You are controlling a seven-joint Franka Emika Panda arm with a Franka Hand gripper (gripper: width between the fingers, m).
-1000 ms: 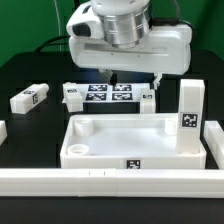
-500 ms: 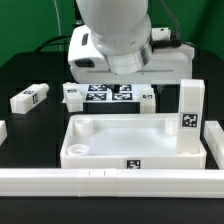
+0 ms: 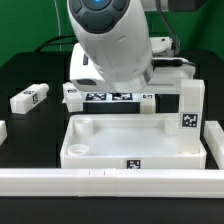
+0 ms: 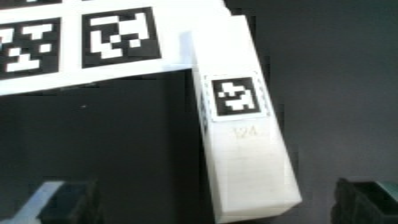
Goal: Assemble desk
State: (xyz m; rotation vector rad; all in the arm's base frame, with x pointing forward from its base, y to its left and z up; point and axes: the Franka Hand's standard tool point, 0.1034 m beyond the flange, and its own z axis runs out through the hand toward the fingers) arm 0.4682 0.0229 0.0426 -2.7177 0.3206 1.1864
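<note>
Exterior view: the arm (image 3: 105, 45) is seen bent low over the back of the table, behind the tabletop (image 3: 100, 155), at whose near corner on the exterior view's right an upright leg (image 3: 192, 110) stands. In the wrist view, a lying leg (image 4: 240, 130) is shown touching the marker board (image 4: 89, 40), framed by the gripper (image 4: 214, 198), spread fully and empty. Fetching this leg is judged the step in hand; next, a descent and a squeeze across its sides are called for.

Bright, even light; soft shadows; wrist view slightly blurred
</note>
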